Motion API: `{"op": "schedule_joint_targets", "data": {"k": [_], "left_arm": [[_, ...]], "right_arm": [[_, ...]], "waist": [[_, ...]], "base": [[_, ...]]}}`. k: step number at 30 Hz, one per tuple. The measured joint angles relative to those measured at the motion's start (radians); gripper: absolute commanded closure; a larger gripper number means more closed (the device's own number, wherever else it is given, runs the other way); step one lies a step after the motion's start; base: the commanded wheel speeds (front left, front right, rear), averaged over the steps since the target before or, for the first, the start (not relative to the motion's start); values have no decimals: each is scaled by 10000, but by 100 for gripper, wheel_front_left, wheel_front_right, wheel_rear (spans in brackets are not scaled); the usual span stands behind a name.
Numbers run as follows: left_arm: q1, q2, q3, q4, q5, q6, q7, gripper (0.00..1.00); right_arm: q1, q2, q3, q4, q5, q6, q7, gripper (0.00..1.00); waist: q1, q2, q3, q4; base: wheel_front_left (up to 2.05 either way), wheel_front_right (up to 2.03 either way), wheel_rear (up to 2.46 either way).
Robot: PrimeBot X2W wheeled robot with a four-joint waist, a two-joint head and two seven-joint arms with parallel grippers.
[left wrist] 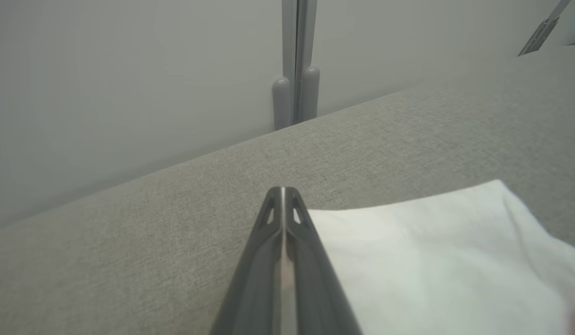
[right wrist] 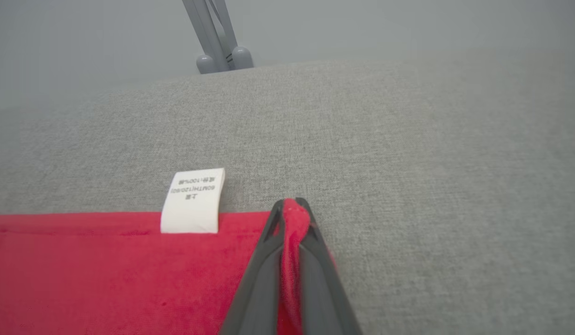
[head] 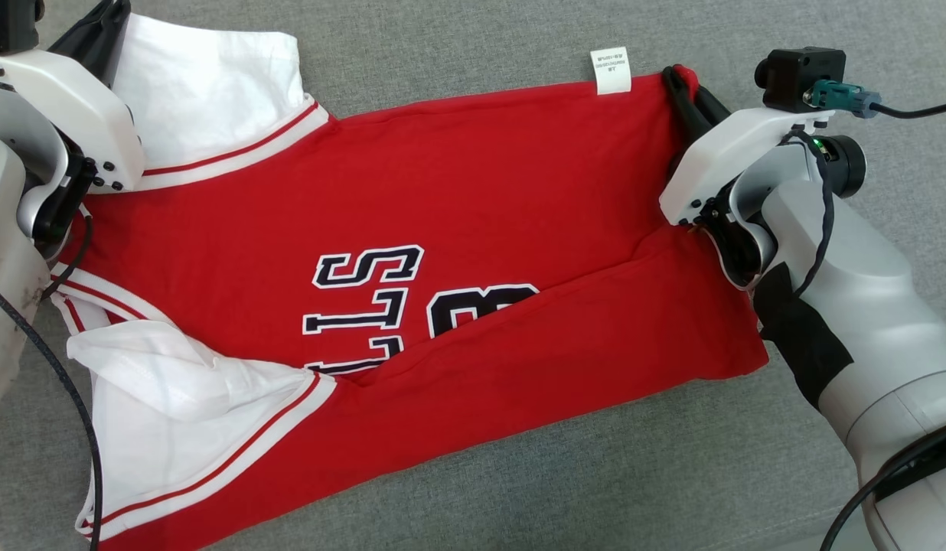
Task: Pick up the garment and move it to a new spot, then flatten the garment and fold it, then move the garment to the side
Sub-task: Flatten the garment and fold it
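- Your garment (head: 458, 207), a red jersey with white sleeves, lies spread across the middle of the head view on the grey cloth surface (head: 519, 474).
- Its lower half is folded up over the rest. The fold runs as a diagonal ridge from centre right down to lower left and covers part of the dark lettering (head: 366, 298).
- One sleeve (head: 205, 92) lies flat at the upper left of the frame. The other sleeve (head: 174, 405) is rumpled at the lower left.
- Your right tool (head: 683, 84) sits at the upper right, at the jersey's top corner. In the right wrist view its fingers are closed tight on a pinch of red cloth that pokes out between the tips.
- A white label (head: 611, 70) sticks out from the hem just left of that corner, lying on the surface.
- Your left tool (head: 98, 34) is at the upper left corner, against the upper sleeve.
- In the left wrist view its fingers are pressed together, with the white cloth touching their right side. You cannot tell whether any cloth is caught between them.
- Beyond the surface's far edge, that view shows a pale wall and a grey post (left wrist: 294, 93).
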Motion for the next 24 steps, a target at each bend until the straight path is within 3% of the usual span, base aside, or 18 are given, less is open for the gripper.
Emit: {"op": "schedule_joint_targets", "data": {"k": [8,15,24], "left_arm": [[29,474,-121,-81,-401,0,-692,100],[715,702,-316,-834,-715,0,-1338,100],[2577,1319,-215,-3547,-1484,0,-1760,100]], "right_arm": [[-138,12,-280,-52,-169,2,-146,100],[725,-460,-802,-1361,-1060,2,-169,100],[2657,-1486,-698,-3269,-1281,2,-169,100]], "waist": [[0,0,-225,-44],[-1,0,-553,233],[-1,0,-1260,607]], "base": [[0,0,0],[0,0,0],[0,0,0]]}}
